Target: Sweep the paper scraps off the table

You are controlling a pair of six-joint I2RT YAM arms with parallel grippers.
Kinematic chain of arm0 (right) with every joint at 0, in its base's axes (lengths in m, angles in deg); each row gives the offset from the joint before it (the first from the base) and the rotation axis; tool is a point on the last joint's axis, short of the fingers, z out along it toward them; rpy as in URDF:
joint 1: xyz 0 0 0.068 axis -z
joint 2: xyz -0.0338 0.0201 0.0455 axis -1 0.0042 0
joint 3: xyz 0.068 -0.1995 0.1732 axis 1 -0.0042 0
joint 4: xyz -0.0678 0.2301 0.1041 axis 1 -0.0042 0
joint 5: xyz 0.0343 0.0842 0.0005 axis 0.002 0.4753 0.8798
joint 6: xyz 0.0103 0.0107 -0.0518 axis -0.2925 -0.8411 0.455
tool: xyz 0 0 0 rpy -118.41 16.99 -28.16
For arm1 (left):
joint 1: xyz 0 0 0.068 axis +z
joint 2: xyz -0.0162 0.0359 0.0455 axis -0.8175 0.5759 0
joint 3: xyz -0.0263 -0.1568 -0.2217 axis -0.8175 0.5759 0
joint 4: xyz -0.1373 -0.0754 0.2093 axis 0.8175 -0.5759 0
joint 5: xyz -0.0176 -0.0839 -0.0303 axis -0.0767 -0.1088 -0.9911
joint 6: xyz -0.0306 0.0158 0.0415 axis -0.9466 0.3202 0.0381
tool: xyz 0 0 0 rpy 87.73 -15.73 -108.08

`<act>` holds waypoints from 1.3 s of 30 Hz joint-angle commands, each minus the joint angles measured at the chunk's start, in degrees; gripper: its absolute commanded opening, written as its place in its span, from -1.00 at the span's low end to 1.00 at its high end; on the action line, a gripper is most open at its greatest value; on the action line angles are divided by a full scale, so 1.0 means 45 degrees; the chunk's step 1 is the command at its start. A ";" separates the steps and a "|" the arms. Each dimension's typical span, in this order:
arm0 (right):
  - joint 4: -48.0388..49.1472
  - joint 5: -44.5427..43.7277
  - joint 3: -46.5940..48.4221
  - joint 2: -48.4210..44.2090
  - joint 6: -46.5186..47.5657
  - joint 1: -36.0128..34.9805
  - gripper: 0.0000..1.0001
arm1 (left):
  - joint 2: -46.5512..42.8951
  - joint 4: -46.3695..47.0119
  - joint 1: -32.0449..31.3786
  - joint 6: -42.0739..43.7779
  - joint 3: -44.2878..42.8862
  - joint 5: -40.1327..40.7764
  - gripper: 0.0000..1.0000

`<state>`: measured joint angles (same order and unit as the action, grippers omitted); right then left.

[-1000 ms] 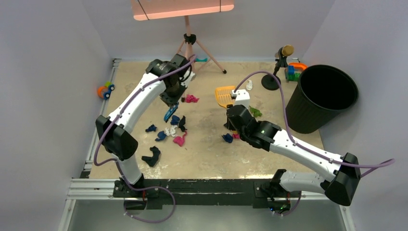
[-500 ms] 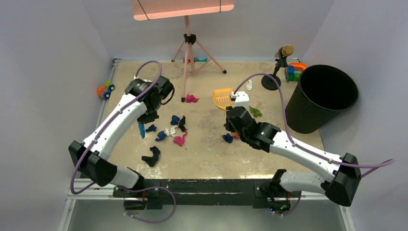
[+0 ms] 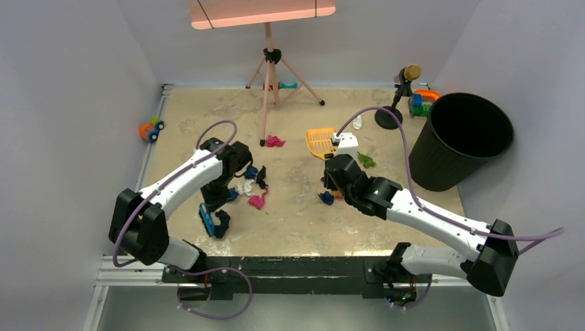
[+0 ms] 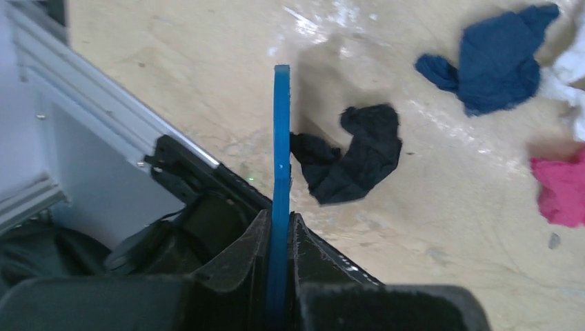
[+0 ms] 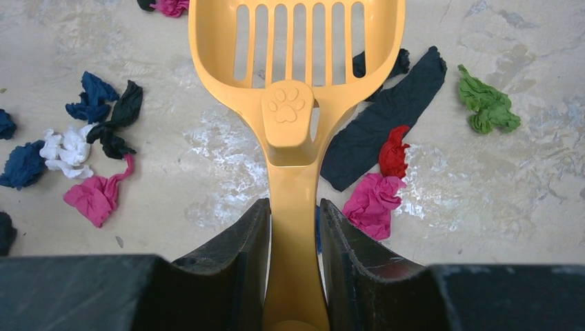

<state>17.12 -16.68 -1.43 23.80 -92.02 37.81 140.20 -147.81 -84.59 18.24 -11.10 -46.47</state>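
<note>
Paper scraps lie on the beige table (image 3: 303,224): a pink, white, blue and black cluster (image 3: 250,185), a pink wad (image 3: 274,141), a green wad (image 3: 365,161) and a black wad (image 3: 222,222). My left gripper (image 3: 210,207) is shut on the blue hand brush (image 4: 281,152), whose blade stands just left of the black wad (image 4: 359,155). My right gripper (image 3: 333,146) is shut on the handle of the yellow dustpan (image 5: 296,55). It is held low over the table, with pink (image 5: 372,200), red and dark blue scraps (image 5: 386,121) to its right.
A black round bin (image 3: 469,138) stands at the right edge. A tripod (image 3: 270,62) stands at the back, with a small figure on a stand (image 3: 403,86) and toys (image 3: 422,102) at the back right. An orange toy (image 3: 150,129) sits by the left rail. The near rail (image 4: 103,117) is close to the brush.
My left arm has swung the brush from the back of the table toward the near left, down beside the black wad. The right arm and dustpan have hardly moved.
</note>
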 commanded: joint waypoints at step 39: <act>0.0254 -0.0245 0.0289 -0.0199 -0.0170 0.0079 -1.00 | 0.4486 0.3428 -0.0086 0.7176 -0.4371 0.1122 -1.00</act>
<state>17.05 -16.68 -1.39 24.74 -92.59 38.03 159.96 -138.91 -84.49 45.14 -29.42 -35.32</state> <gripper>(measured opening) 0.333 0.114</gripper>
